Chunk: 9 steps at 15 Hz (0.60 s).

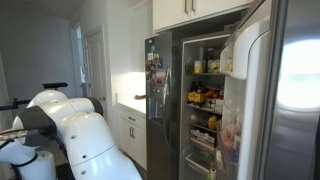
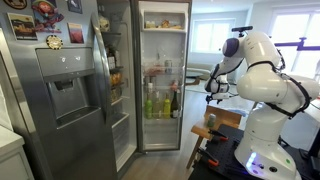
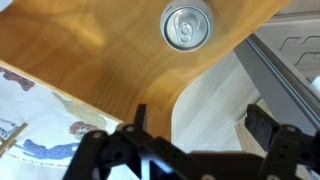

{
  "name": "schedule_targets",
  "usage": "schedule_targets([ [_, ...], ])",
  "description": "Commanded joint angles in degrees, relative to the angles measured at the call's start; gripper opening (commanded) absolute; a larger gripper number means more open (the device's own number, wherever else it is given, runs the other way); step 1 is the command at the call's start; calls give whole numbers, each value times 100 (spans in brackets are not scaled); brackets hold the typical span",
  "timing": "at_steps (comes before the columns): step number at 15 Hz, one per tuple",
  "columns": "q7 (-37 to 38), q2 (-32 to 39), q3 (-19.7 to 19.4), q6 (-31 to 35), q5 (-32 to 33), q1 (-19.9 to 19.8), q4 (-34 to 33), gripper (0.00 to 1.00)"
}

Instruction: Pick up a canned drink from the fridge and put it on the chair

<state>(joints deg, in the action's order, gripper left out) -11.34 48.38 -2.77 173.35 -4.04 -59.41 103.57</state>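
Silver aluminium drink can stands upright on curved light-wood chair seat, near its edge. Black Robotiq gripper hangs over the seat w/ jaws wide, holding nothing, clear of the can. Tall stainless-steel fridge stands open, well apart. Placing looks done; best to lift straight up w/o sideways drift so the fingers don't clip the can.

A canned drink was seen standing upright on the light wooden chair seat, near its rounded edge, with its silver top turned to the wrist view. Beneath the seat a pale floor was shown, and what may have been a printed sheet was laid on it beside the chair. In an exterior view the lit shelves of the open fridge were shown, with a row of bottles stood on a middle shelf.
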Motion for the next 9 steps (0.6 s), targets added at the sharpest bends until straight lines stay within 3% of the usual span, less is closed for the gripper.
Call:
schedule_targets([
  [1,-489,-887,502,458,169,-465,1133,100],
  [2,-630,-993,774,535,196,-732,1271,100],
  [3,-254,-495,373,358,184,-330,649,100],
  [5,-418,-712,660,414,234,-610,916,100],
  [9,-439,-797,705,417,249,-679,1017,100],
])
